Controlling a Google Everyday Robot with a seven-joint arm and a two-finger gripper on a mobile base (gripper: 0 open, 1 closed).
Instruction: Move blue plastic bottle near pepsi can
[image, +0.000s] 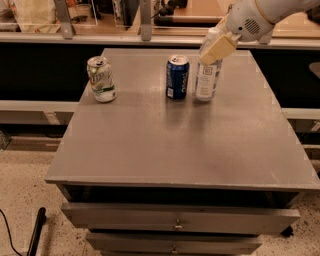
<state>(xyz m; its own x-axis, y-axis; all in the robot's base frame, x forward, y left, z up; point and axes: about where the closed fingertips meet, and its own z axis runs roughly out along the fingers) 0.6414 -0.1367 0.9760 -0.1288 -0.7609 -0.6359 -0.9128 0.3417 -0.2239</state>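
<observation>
Upper right, the white gripper (218, 46) has its fingers opening around the neck of the clear plastic bottle (206, 81), which stands on the grey bench (175, 150) just beside the dark blue pepsi can (177, 77). Placing looks done; next, lift away.

Our white arm (270, 12) reaches in from the upper right corner, sloping down and leftward; our gripper (218, 47) sits at its lower end, pointed downward.

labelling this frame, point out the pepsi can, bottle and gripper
pepsi can (177, 79), camera view, middle of its blue side
bottle (207, 80), camera view, on its label
gripper (212, 51), camera view, its tip, at the bottle's top
</observation>
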